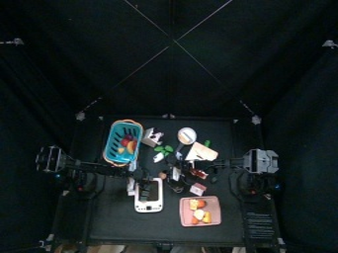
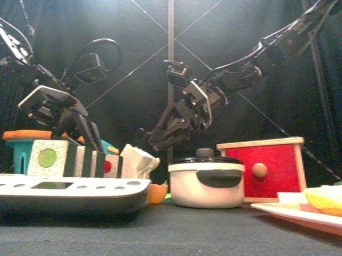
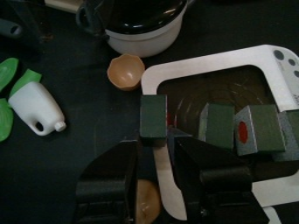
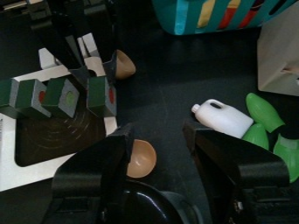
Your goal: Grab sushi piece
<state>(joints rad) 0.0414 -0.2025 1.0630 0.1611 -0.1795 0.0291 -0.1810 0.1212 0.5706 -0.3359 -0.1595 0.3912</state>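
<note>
Dark green wrap, red dot on the face: that's the sushi piece [image 3: 152, 118]. It stands upright at the near edge of a white tray [image 3: 222, 66], with three more pieces [image 3: 218, 122] just beside it in a row. The left claw [image 3: 160, 144] is down on the tray with its jaws on either side of that end piece, and they look a bit wider than the piece itself. So they're apart, and it's hard to say from the wrist view whether either one is actually touching it. The piece sits on the tray, not lifted.

The right claw [image 4: 163, 144] hangs low over the black desk [image 1: 113, 212] near the tray. Its jaws are spread wide and hold nothing. A tan shell-shaped thing [image 4: 140, 157] lies on the desk between them, and a second tan one [image 4: 121, 63] sits just off the tray's corner.

Other stuff around:
- a white bottle [image 4: 222, 118] lying on its side, next to some green plastic bits [image 4: 267, 118]
- a white pot with a black lid [image 2: 203, 180] in the middle of the front view, with a red box [image 2: 261, 170] beside it
- a blue basket [image 1: 126, 143] on the left side of the desk

The tray has a few small dots [image 3: 281, 59] on its corner, and the green panel [image 2: 47, 157] at the front left has a pale mark. Both are too small to read as writing.
</note>
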